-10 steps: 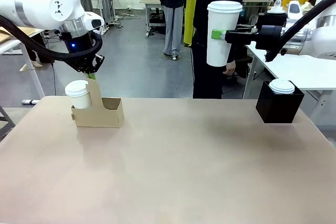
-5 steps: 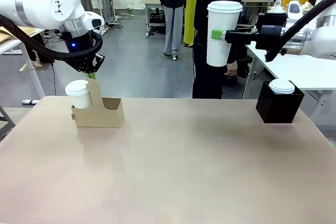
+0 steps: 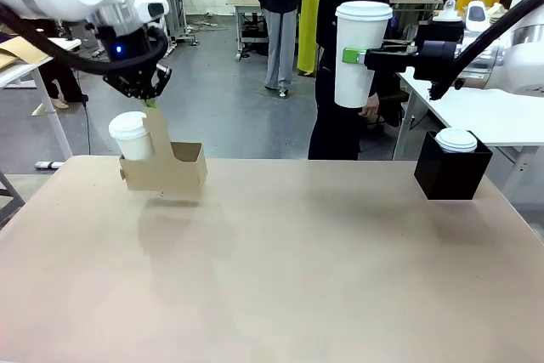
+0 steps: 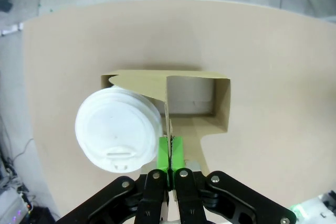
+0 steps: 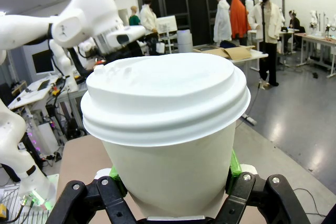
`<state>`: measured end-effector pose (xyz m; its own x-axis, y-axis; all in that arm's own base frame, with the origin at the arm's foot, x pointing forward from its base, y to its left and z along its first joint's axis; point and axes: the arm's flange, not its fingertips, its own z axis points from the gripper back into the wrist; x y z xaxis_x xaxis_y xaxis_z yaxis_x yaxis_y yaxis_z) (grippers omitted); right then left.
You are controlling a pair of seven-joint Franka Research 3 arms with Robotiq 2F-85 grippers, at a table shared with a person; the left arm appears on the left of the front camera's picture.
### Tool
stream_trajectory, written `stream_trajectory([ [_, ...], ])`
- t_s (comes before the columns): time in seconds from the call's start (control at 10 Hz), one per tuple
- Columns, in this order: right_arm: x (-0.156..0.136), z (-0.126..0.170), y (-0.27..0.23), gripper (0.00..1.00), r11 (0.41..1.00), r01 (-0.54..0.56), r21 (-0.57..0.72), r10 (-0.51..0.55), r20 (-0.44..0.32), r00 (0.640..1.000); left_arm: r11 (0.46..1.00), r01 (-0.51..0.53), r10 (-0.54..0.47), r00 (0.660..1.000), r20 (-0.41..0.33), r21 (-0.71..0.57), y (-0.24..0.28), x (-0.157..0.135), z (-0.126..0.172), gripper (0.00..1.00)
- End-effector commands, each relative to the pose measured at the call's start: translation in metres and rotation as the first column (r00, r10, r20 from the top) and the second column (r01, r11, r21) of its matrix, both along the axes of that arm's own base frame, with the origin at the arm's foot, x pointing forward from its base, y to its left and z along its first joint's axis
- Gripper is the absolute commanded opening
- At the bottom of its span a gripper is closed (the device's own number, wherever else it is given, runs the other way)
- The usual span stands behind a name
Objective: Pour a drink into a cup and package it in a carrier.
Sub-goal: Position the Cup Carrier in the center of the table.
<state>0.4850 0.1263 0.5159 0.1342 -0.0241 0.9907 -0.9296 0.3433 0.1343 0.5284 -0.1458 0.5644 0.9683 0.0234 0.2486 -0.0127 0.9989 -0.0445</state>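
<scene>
Above the table [image 3: 280,278], the carrier [image 3: 174,174] hangs clear of the surface just beneath the left gripper [image 3: 146,101], whose pads pinch its upright handle panel, while the right gripper [image 3: 361,57] clamps the cup [image 3: 355,87] upright, high toward the far right.

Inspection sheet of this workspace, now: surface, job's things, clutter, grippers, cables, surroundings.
Surface: tan table, bare across the middle.
Job's things: carrier held clear of the table, tilted, short cup in one slot; tall cup held in the air, lid on.
Clutter: black box at the far right, with a lidded cup in it.
Grippers: left gripper shut on the carrier's handle panel; right gripper shut on the tall cup.
Cables: black cables run along both arms.
Surroundings: person behind the table; other tables and people farther off.
</scene>
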Motion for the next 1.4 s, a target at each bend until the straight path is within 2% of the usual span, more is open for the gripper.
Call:
stream_trajectory([
  [0.0, 0.002, 0.006, 0.001, 0.8, 1.0, -0.003, 0.012, 0.003, 0.013, 1.0, 0.999, -0.037, 0.037, 0.999, 0.033, 0.019, -0.039, -0.032, 0.028, 0.02],
  [0.3, 0.002, 0.006, 0.001, 0.8, 1.0, -0.003, 0.012, 0.003, 0.013, 1.0, 0.999, -0.053, 0.052, 0.998, 0.037, 0.009, -0.109, -0.093, 0.038, 0.02],
  [0.5, 0.002, 0.006, 0.001, 0.8, 1.0, -0.003, 0.012, 0.003, 0.013, 1.0, 0.997, -0.073, 0.073, 0.997, -0.018, -0.02, -0.148, -0.123, 0.024, 0.02],
  [0.7, 0.002, 0.006, 0.001, 0.8, 1.0, -0.003, 0.012, 0.003, 0.013, 1.0, 0.993, -0.114, 0.114, 0.994, 0.003, -0.025, -0.179, -0.146, -0.002, 0.02],
  [0.9, 0.002, 0.006, 0.001, 0.8, 1.0, -0.003, 0.012, 0.003, 0.013, 1.0, 0.996, -0.085, 0.085, 0.996, -0.006, -0.003, -0.205, -0.165, -0.031, 0.02],
  [1.3, 0.002, 0.006, 0.001, 0.8, 1.0, -0.003, 0.012, 0.003, 0.013, 1.0, 0.998, -0.056, 0.056, 0.998, 0.013, 0.011, -0.234, -0.188, -0.059, 0.02],
])
